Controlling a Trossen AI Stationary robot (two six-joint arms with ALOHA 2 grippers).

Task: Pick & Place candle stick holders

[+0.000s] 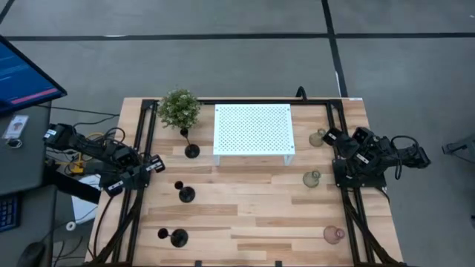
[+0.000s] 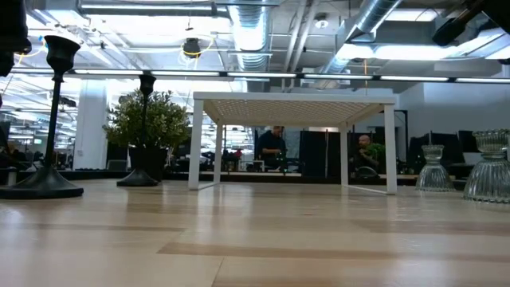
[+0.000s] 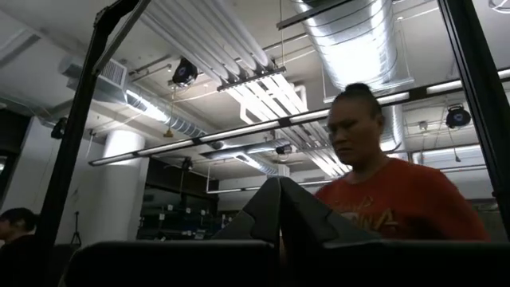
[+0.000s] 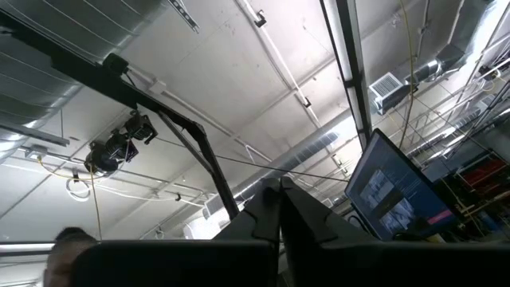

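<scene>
Black candle stick holders (image 1: 185,194) beside left end effector (image 1: 157,164), glass ones (image 1: 312,178) beside right end effector (image 1: 332,136); both pressed together, empty

A light wooden plank table (image 1: 252,215) stands on a grey concrete floor (image 1: 223,59) crossed by dark lines, with a blue-lit monitor screen (image 1: 22,74) at its left side. Overhead run silver round ventilation ducts (image 3: 351,40) and long strip lights (image 2: 239,74) under an open ceiling. Beyond the table lies an open office where seated people (image 2: 272,147) show, and a person in a red shirt (image 3: 398,207) stands near.
</scene>
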